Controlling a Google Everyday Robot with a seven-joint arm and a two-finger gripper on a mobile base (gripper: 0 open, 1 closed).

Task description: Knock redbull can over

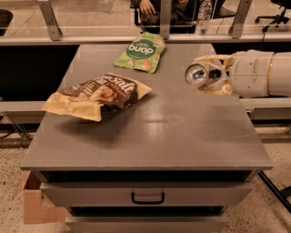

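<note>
The redbull can (197, 75) is tipped on its side at the right edge of the grey table (150, 136), its silver top facing the camera. My gripper (200, 74) reaches in from the right on its white arm (254, 73). It is closed on the can, with one cream finger (210, 58) above the can and the other below it. The can lies between them, and its blue body is mostly hidden behind the top and the gripper.
A brown-and-cream snack bag (97, 94) lies at the table's left. A green snack bag (140, 52) lies at the back middle. A clear water bottle (204, 11) stands behind the rail. A drawer handle (148, 199) is below the front edge, and a cardboard box (36, 207) on the floor at left.
</note>
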